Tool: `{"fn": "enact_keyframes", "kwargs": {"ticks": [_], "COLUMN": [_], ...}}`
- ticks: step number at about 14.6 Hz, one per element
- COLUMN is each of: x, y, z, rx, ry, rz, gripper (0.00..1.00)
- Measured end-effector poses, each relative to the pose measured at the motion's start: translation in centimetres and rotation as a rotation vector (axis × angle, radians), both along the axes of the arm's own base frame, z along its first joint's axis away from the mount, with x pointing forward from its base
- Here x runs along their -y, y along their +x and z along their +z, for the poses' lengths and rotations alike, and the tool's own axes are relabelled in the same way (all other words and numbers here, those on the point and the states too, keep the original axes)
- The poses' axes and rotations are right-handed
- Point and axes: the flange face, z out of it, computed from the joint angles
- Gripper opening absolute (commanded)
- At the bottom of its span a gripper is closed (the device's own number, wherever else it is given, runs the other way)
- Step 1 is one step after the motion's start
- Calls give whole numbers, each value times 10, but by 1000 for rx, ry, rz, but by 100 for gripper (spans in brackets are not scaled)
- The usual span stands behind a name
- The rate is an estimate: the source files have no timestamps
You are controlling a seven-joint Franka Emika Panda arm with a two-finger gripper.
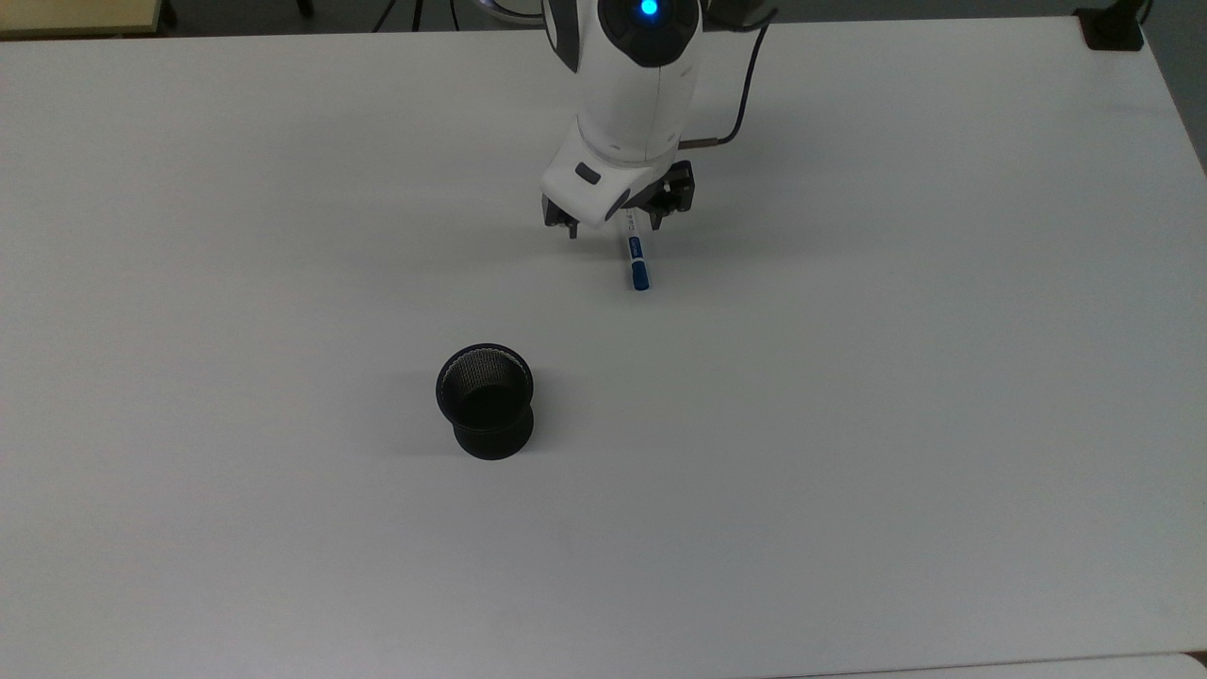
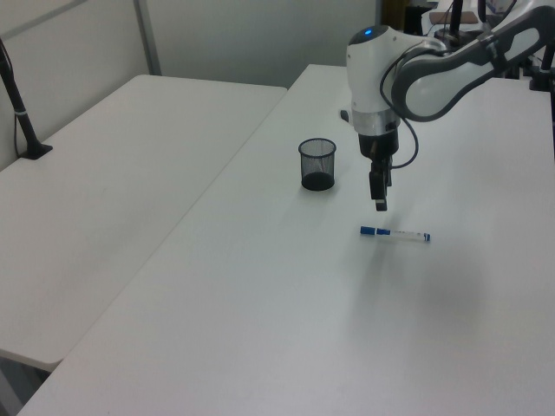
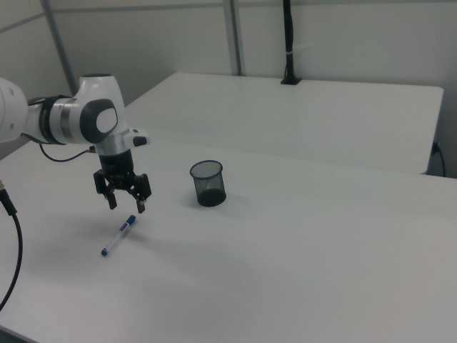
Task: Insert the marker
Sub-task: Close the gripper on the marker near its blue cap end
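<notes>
marker [image 3: 118,236], flat on table [image 1: 849,424] just below spread, empty gripper [image 3: 126,201]: likely light, rigid, smooth, prone to rolling; grasp mid-barrel, across its width.

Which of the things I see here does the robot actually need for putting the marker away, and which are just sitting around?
Part of the job:
- the marker, lying flat on the table
- the black mesh cup, standing upright and apart from the marker
- the claw, open, hanging above the marker

Just there:
- the white table they rest on
- the second table alongside
- the black pole at the back
</notes>
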Motion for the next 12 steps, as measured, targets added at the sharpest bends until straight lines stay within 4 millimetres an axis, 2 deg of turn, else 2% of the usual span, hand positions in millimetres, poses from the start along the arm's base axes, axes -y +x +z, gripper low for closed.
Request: {"fn": "enact_keyframes", "kwargs": {"ticks": [1,3,6,10,12], "x": [-1,-5,-19,-28,-30], "y": [2,4,2,1,1], "z": [-6,-18,-36,-55,-60], "rx": [6,5,-18,-26,-23], "ry": [1,2,-2,-22,-29], "rz": [-14,-27,-14,-25,-23], "gripper": [67,58,56,27,20]}}
